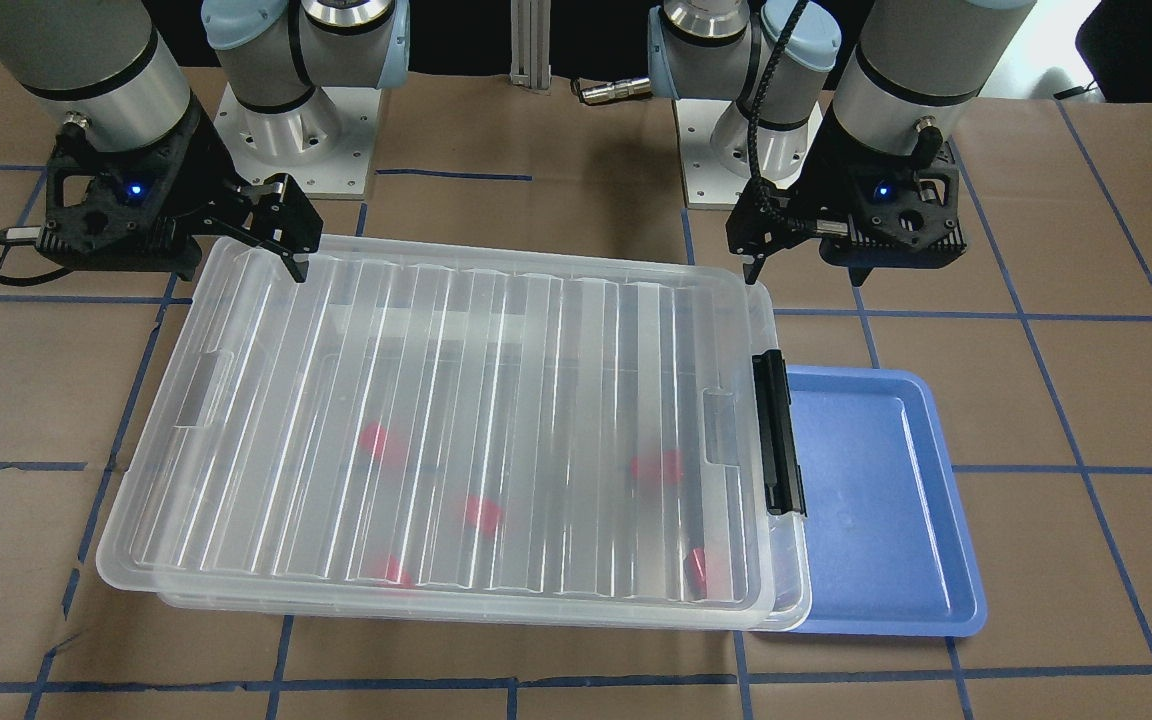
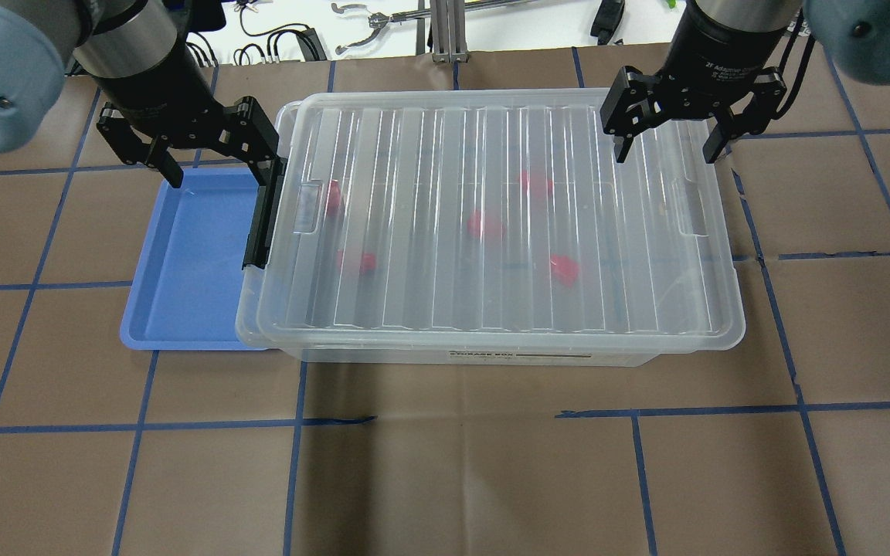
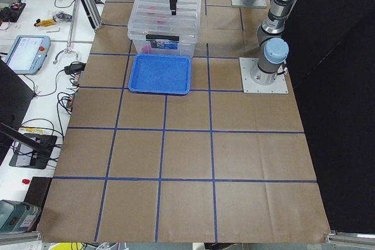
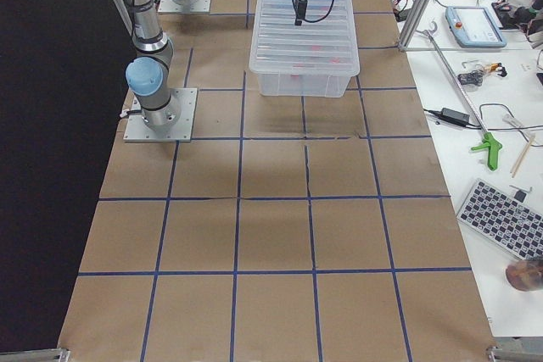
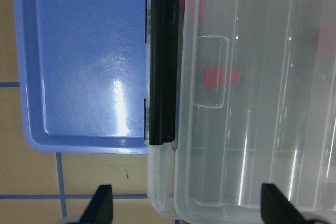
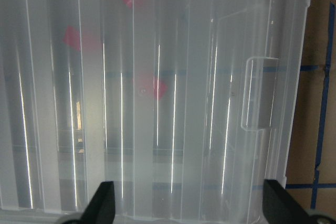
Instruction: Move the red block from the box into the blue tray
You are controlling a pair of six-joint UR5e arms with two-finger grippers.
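Observation:
The box [image 2: 429, 301] is a clear bin with its ribbed lid [image 1: 536, 330] lying on it. The black latch [image 2: 259, 224] is on the short end beside the blue tray [image 2: 190, 262]. Several red blocks, such as one near the middle [image 2: 485, 225], show blurred through the lid. The tray holds nothing and its edge is tucked under the box end. My left gripper [image 2: 219, 179] is open and empty, above the latch end and the tray's far edge. My right gripper [image 2: 669, 157] is open and empty, above the lid's end opposite the latch.
The table is covered in brown paper with a blue tape grid [image 2: 445, 421]. The two arm bases [image 1: 296, 130] stand behind the box. Benches with a tablet, cables and tools [image 4: 484, 31] run along the operators' side.

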